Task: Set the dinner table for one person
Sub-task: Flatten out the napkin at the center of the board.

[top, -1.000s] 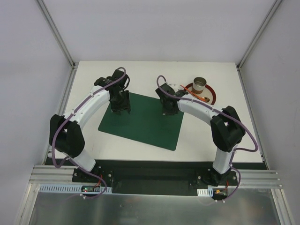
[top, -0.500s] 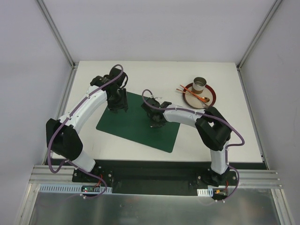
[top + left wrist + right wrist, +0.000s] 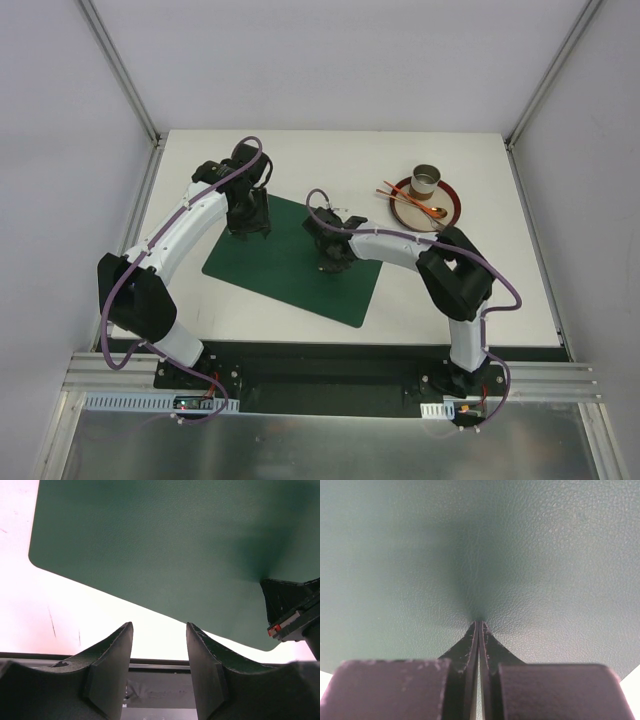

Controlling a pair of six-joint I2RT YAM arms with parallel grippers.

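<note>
left pincer (image 3: 250,222) hangs released at the far left corner of the placemat (image 3: 290,275). its fingers stand apart with nothing between them in the wrist view, where the left pincer (image 3: 160,630) frames the mat's near edge. right pincer (image 3: 333,262) is clenched tight, its tips driven down into the middle of the mat so the surface puckers around them. whether a fold is nipped i cannot tell.

the counter (image 3: 300,150), white and matte, lies under everything and fills the space between the frame posts. i judge it rigid and fixed, nothing to grip, and smooth enough that things slide on it. the dark green placemat sits skewed on its middle. it looks thin, soft and leathery, so a corner or edge seems the best hold. a red plate (image 3: 452,207) rests at the far right, carrying a metal cup (image 3: 427,179) and a coppery spoon (image 3: 435,211).
</note>
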